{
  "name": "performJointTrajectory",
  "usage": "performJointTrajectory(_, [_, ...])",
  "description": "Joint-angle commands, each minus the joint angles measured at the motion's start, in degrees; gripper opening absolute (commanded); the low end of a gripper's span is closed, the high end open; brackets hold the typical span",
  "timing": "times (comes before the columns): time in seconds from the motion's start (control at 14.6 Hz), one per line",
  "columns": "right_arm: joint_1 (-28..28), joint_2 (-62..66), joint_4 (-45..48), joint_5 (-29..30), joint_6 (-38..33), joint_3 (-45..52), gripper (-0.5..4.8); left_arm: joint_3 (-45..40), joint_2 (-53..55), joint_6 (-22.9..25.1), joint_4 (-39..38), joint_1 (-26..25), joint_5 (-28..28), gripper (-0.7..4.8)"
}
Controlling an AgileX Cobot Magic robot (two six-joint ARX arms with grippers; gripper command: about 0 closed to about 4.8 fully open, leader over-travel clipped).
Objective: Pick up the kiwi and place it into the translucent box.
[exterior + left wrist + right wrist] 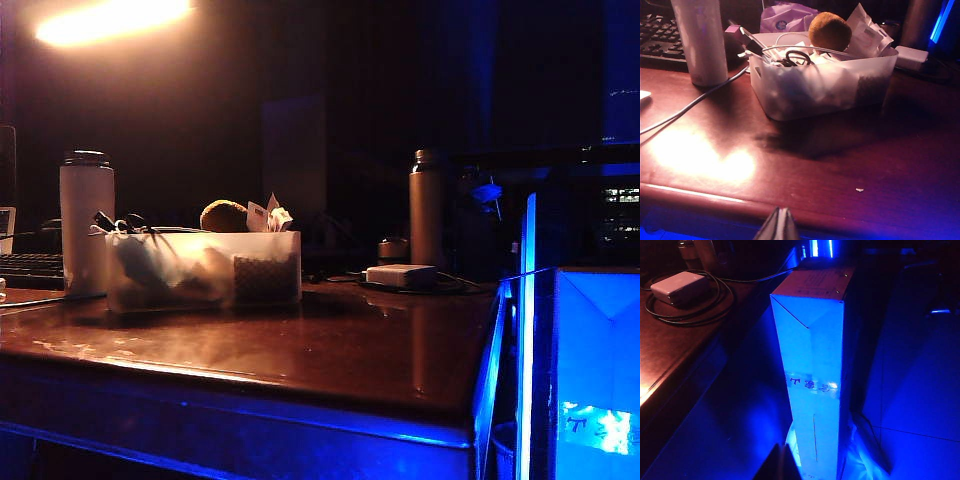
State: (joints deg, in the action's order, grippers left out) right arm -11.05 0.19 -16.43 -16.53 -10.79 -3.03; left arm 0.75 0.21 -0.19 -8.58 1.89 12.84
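Note:
The kiwi (pixel 224 216) (pixel 829 31), fuzzy and golden-brown, rests on top of the clutter inside the translucent box (pixel 203 270) (pixel 822 90) on the dark wooden table (pixel 350 350). In the left wrist view my left gripper (pixel 781 212) is shut and empty, its tips together just off the table's near edge, well short of the box. In the right wrist view my right gripper (pixel 781 450) is nearly shut, hanging off the table beside the glowing blue box (pixel 815 370). Neither gripper shows in the exterior view.
A white bottle (pixel 86 220) (pixel 701 40) stands left of the box, with a keyboard (pixel 30 268) behind it. A metal bottle (pixel 426 205) and a small white box (pixel 400 275) (pixel 680 287) with cable sit at the back right. The glowing blue box (pixel 590 370) stands right of the table.

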Motion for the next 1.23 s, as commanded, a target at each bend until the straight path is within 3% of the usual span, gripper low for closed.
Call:
performJointTrajectory(0.07, [0.0,0.0,0.4,-0.5,0.4,0.3,0.00,-0.4,-0.2,0.2,-0.4,-0.1,0.0,-0.04])
performJointTrajectory(0.21, [0.9,0.0,1.2,-3.0,0.7,0.3,0.00,-0.4,-0.2,0.2,-0.4,-0.1,0.0,-0.04])
performJointTrajectory(0.41, [3.4,0.0,10.4,0.4,1.3,0.5,0.00,-0.4,-0.2,0.2,-0.4,0.0,0.0,-0.04])
performJointTrajectory(1.23, [4.9,0.0,8.3,1.2,2.0,2.6,0.00,-0.4,-0.2,0.2,-0.4,0.0,0.0,-0.04])
